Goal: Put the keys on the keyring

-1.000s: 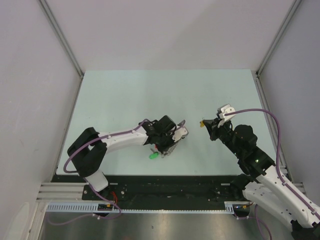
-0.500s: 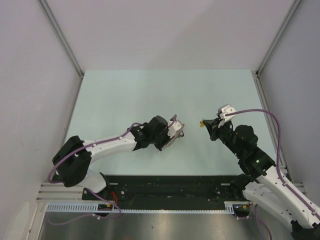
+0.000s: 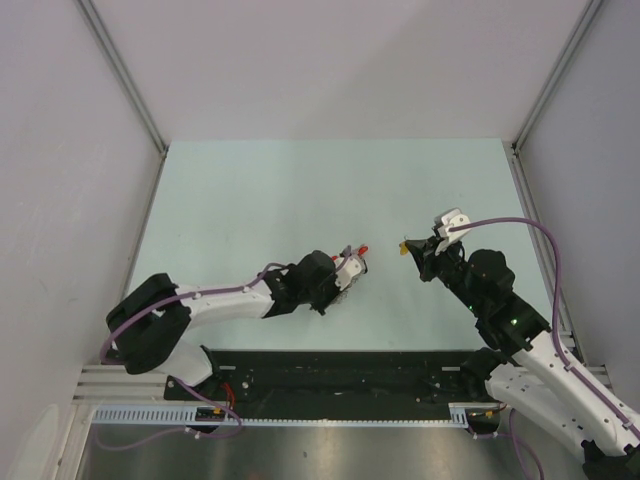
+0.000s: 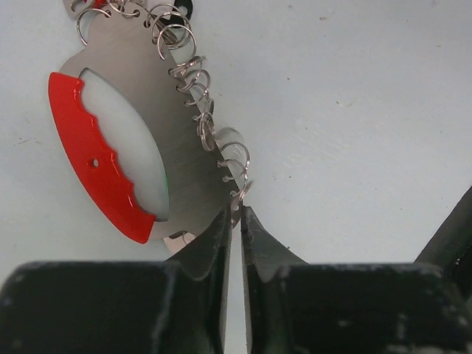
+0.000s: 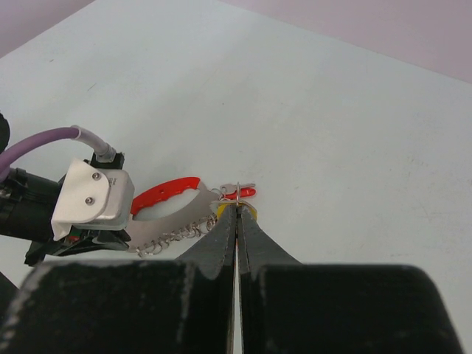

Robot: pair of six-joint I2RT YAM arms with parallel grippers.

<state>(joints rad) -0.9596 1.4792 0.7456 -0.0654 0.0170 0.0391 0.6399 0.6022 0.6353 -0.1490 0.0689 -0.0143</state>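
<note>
table [image 3: 250, 190] — pale green | walls [image 3: 330, 60] — white | black base strip [image 3: 340, 365] at near edge

The keyring [image 4: 184, 177], a flat metal fan-shaped plate with a scalloped red band along its curved edge and a row of small wire rings down 1 straight side, lies on the pale table [image 3: 250, 190]. 1 red-headed key [image 5: 243, 193] sits at its far tip. A yellow-headed key [image 5: 251, 210] is pinched in the closed fingertips of the right gripper [image 5: 237, 209], near the red one.
</note>
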